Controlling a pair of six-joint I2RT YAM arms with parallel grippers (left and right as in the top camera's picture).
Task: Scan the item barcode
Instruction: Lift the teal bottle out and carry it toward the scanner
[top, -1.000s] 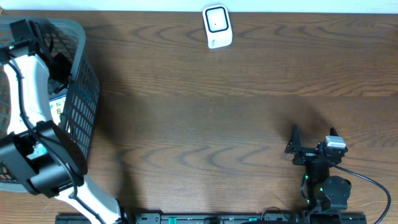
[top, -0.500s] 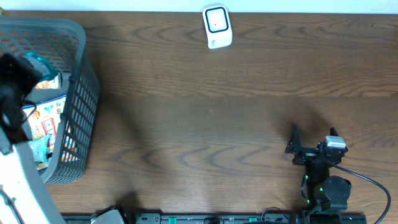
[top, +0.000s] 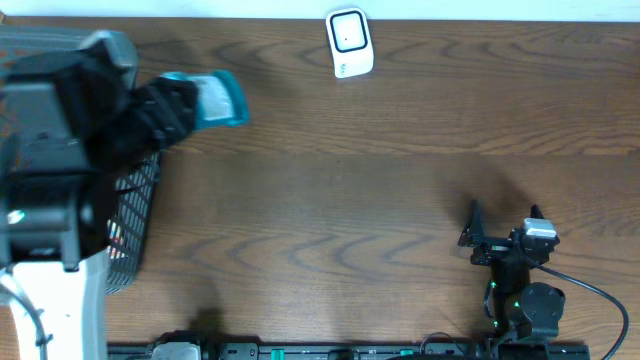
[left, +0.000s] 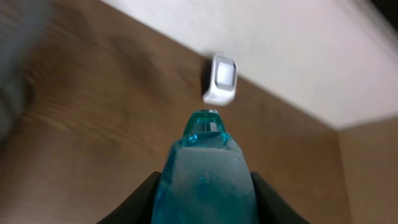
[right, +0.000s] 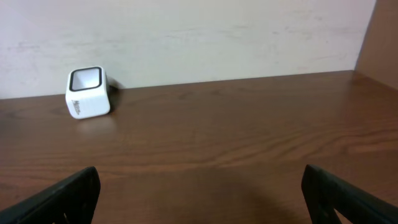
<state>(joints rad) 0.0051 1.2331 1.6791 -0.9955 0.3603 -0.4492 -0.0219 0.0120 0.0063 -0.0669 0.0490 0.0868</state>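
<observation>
The big left arm (top: 50, 150) is blurry and hides most of the basket (top: 135, 230). The bottle (left: 205, 180) looks fuzzy up close, and the bottom edge cuts it off. The words on the scanner (right: 87, 93) are too small to read.

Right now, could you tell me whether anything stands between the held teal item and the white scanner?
Nothing visible does. The left gripper holds the teal item, and only bare table lies between it and the white scanner at the far edge. The right gripper sits well aside.
</observation>
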